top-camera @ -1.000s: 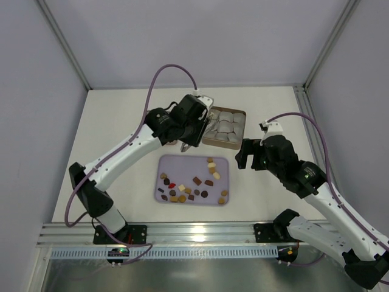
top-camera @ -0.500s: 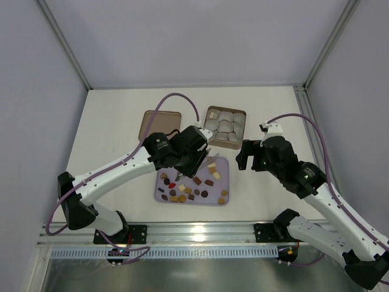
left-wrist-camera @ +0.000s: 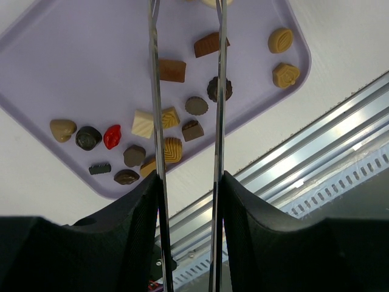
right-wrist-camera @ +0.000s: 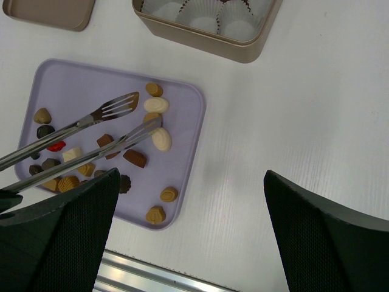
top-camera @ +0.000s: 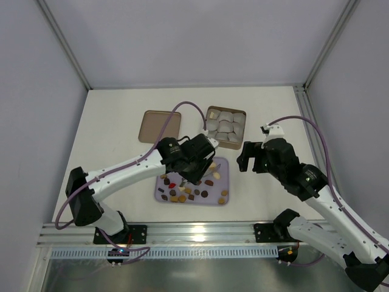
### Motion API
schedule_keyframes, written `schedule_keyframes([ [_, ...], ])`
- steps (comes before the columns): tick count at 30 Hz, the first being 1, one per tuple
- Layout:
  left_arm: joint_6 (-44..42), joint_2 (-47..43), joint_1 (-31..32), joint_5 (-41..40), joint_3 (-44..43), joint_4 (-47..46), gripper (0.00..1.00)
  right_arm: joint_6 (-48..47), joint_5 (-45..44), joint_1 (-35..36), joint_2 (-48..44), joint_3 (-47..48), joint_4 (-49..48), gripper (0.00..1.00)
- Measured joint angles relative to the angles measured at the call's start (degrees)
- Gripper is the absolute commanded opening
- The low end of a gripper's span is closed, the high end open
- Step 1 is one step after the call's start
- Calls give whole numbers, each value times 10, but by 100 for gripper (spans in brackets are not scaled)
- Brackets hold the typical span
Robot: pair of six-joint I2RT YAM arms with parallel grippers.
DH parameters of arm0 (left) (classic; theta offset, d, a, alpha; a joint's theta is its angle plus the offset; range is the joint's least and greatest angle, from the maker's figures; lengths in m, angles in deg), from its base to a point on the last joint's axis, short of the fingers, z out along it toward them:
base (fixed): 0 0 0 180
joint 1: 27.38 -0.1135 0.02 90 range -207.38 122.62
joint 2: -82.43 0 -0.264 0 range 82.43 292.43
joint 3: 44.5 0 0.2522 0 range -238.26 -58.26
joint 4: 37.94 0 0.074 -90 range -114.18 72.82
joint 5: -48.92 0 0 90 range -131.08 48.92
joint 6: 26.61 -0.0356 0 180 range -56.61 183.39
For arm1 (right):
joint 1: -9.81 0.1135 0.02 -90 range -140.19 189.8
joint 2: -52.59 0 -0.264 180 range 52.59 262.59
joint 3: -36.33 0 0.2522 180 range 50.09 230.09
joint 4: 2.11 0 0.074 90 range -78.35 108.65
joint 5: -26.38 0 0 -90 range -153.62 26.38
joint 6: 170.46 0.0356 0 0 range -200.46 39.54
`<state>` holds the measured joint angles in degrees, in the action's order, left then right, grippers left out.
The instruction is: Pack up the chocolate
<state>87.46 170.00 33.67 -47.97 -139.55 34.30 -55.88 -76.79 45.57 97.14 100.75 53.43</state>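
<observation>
Several small chocolates [top-camera: 188, 190], dark brown, tan and cream with one red [left-wrist-camera: 112, 136], lie scattered on a lilac tray [top-camera: 222, 164]. My left gripper [top-camera: 193, 165] is shut on metal tongs [left-wrist-camera: 155, 91]. The tongs are spread open and empty above the tray's middle, and their forked tips [right-wrist-camera: 121, 107] hover close by a cream piece [right-wrist-camera: 161, 139]. My right gripper [top-camera: 249, 157] is open and empty above bare table right of the tray; in its wrist view [right-wrist-camera: 191, 175] the fingers stand wide apart.
A tan square box [top-camera: 225, 126] with pale cup liners stands behind the tray, and shows in the right wrist view [right-wrist-camera: 200, 38]. A flat brown lid [top-camera: 160, 126] lies left of it. An aluminium rail [top-camera: 200, 232] runs along the near table edge.
My left arm has swung from the box back toward me and lowered the tongs over the tray's chocolates. The lid is now uncovered. The right arm has hardly moved.
</observation>
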Motion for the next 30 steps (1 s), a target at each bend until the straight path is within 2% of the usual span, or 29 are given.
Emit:
schedule_keyframes([
  [11, 12, 34, 5, -9, 0, -10, 42, 0, 0, 0, -8, -12, 3, 100],
  [30, 27, 38, 8, -45, 13, -8, 42, 0, 0, 0, -12, -18, 3, 100],
])
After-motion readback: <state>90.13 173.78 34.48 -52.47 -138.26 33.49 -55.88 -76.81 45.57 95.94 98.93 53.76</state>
